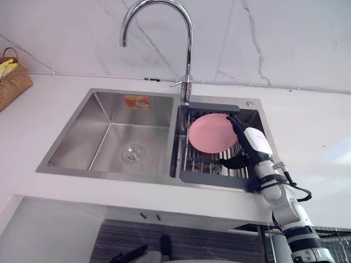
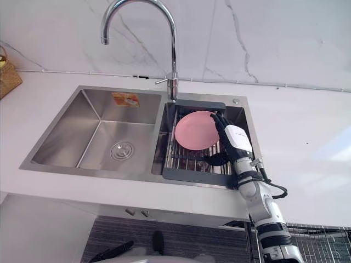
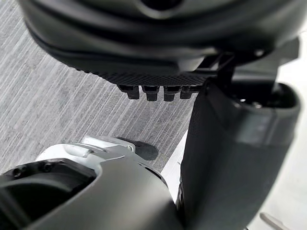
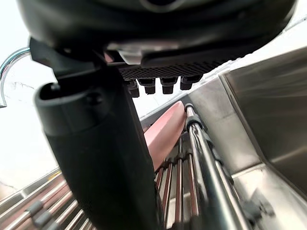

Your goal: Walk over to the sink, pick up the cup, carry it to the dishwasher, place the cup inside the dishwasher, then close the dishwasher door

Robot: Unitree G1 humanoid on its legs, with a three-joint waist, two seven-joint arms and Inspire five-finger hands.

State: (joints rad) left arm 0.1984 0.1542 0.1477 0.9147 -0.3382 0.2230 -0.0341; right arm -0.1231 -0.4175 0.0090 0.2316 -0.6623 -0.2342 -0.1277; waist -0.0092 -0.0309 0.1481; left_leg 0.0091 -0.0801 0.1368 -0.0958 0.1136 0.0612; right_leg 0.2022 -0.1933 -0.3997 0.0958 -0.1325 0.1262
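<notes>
right arm: comes up from the lower right, crosses the counter (image 1: 307, 126) front edge and reaches down into the right basin (image 1: 253, 116) of the sink (image 1: 77, 129).
right hand (image 1: 251, 143): lies palm toward the rack (image 1: 205, 163), its white-covered back facing up; the fingers (image 1: 234, 124) run straight along the right rim of the pink plate (image 1: 213, 133) and the thumb (image 1: 235, 162) spreads away over the rack bars.
right hand state: released, fingers straight, not closed round anything; i cannot tell if the fingertips touch the plate's rim.
left hand (image 3: 153, 52): hangs low over the striped grey floor (image 3: 57, 105), fingers (image 3: 148, 92) relaxed, thumb standing out, holding nothing.
task's thing: a round pink plate rather than a cup, lying in the rack, in the right basin, just beside the right hand.
plates: one.
racks: one, dark-framed with metal bars, filling the right basin.
basins: two; the left basin (image 1: 118, 143) has one round drain (image 1: 132, 153) and one sticker (image 1: 136, 102) on its back wall.
faucets: one, a tall curved chrome faucet (image 1: 189, 49) behind the divider between the basins.
baskets: one woven basket (image 1: 12, 83) at the far left of the counter, well apart from the sink.
</notes>
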